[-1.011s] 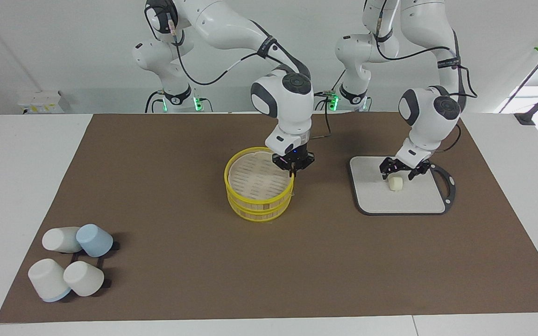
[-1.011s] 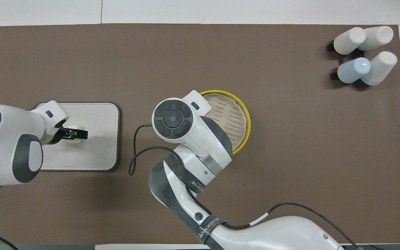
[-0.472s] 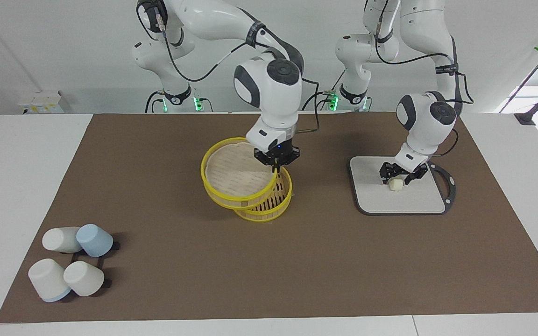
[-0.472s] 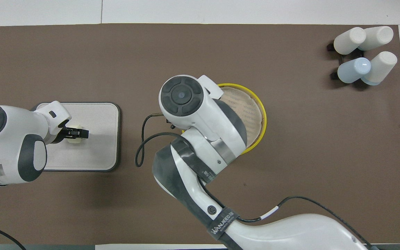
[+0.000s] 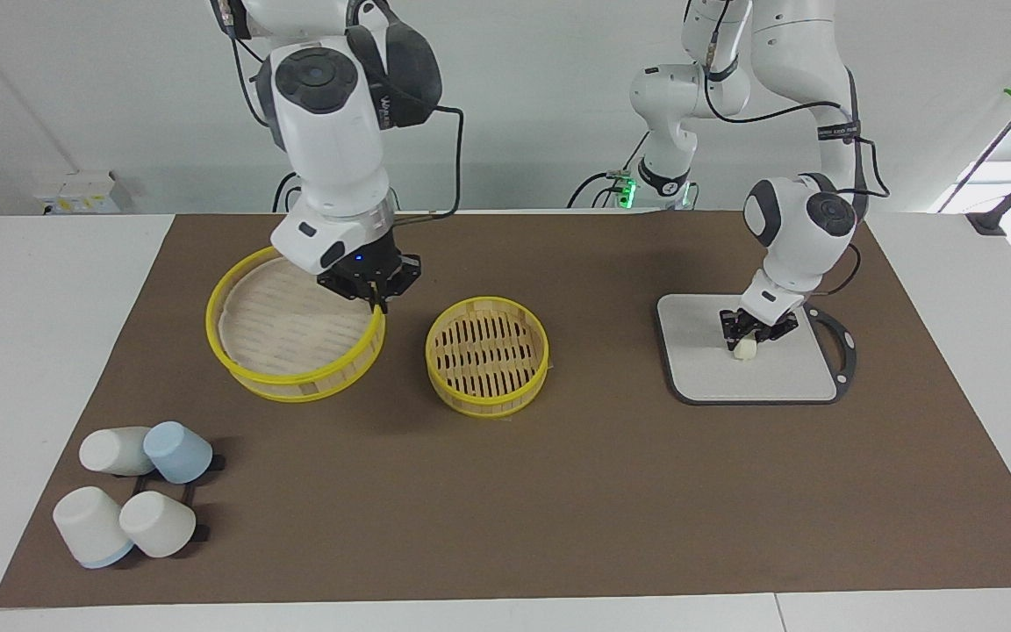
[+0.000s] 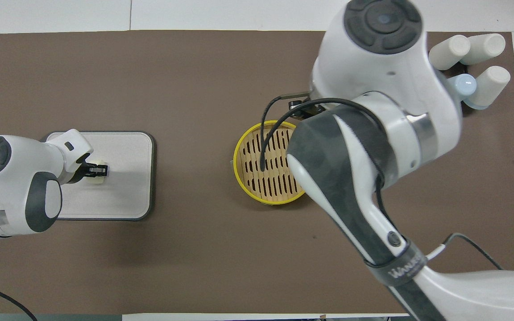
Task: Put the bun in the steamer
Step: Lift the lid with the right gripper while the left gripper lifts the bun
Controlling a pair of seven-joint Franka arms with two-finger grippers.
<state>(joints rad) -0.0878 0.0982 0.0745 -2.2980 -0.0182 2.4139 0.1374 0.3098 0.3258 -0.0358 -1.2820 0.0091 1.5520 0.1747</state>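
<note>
Cups (image 5: 132, 496): four, at seven o'clock on the mat, untouched.
Steamer lid (image 5: 295, 325): we found it pinched by its rim in the right gripper (image 5: 371, 294), beside the basket.
Steamer basket (image 5: 488, 354): at centre, uncovered, slatted floor bare.
Bun (image 5: 744, 348): on the grey board (image 5: 699, 369) at three o'clock; the left gripper (image 5: 756, 329) clamped it. We judged a soft bun might squash or slip during carrying.
</note>
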